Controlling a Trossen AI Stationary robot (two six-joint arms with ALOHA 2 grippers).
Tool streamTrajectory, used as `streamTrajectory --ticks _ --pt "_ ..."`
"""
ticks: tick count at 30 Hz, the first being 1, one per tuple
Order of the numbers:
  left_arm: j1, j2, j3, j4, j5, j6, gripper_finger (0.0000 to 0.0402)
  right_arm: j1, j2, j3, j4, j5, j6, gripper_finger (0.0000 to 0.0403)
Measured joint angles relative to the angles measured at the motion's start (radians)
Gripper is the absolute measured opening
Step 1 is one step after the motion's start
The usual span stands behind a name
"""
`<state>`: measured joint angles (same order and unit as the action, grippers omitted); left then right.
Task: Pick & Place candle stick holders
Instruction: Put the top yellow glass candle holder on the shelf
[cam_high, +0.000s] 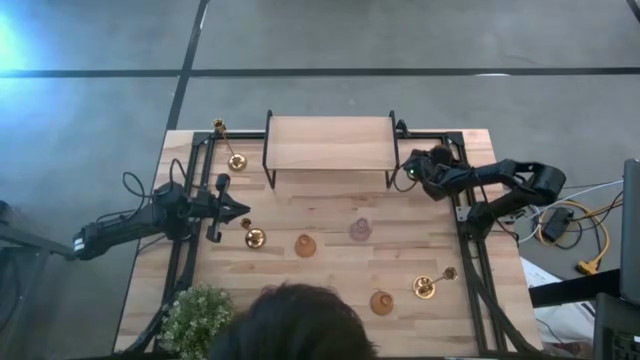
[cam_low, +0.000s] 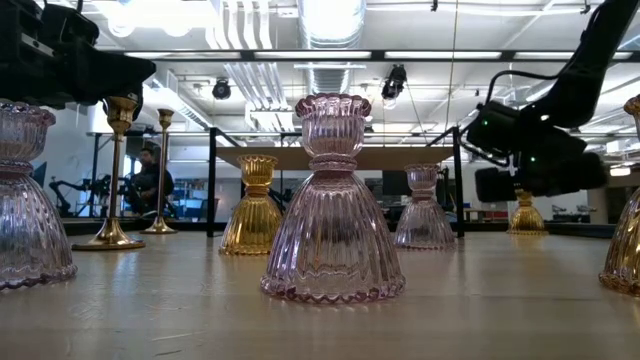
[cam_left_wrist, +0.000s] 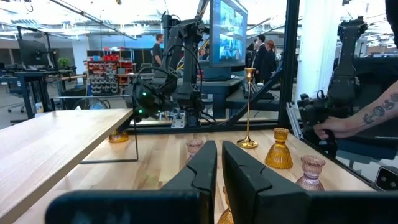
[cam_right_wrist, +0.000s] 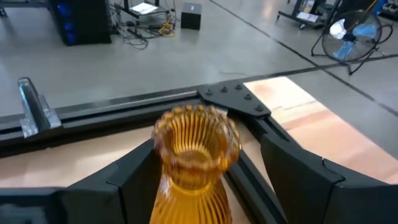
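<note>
the right gripper (cam_right_wrist: 205, 180) is standing wide open around an amber glass holder (cam_right_wrist: 196, 155), one finger on each side and neither clearly pressing on it, so it is either just about to close or just letting go; i cannot tell which. in the high view this gripper (cam_high: 412, 172) is sitting at the right end of the raised wooden shelf (cam_high: 330, 143), near the table's far right corner, which is probably where this piece is being collected or parked.

the left gripper (cam_left_wrist: 219, 165) is waiting with its fingers shut and nothing between them, pointing across the table beside a gold holder (cam_high: 254, 238).

the other holders are spreading over the table (cam_high: 330, 280): a second amber one (cam_high: 306, 245) and a pink one (cam_high: 360, 230) mid-table, another amber one (cam_high: 381, 302) and a gold one (cam_high: 426, 287) nearer the front, and a gold one (cam_high: 237, 161) at the shelf's left end.

a leafy plant (cam_high: 197, 318) and a person's head (cam_high: 295, 325) are sitting at the front edge.

no brand, label or readable writing is showing.
</note>
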<state>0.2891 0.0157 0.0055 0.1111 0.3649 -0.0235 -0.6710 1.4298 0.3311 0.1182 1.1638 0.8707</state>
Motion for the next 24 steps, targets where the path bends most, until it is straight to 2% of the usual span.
streamTrajectory --ticks 4,11,20,24 --pt "0.000 0.000 0.000 0.000 0.000 0.000 0.0030 -0.039 0.000 0.000 0.041 -0.046 -0.065 0.0243" --pt "0.000 0.000 0.000 0.000 0.000 0.000 0.0030 -0.070 0.001 0.000 0.044 -0.074 -0.070 0.0212" --pt "0.000 0.000 0.000 0.000 0.000 0.000 0.0030 -0.068 -0.001 0.000 0.053 -0.081 -0.067 0.0128" --pt "0.000 0.000 0.000 0.000 0.000 0.000 0.0030 -0.069 -0.001 0.000 0.051 -0.085 -0.068 0.0127"
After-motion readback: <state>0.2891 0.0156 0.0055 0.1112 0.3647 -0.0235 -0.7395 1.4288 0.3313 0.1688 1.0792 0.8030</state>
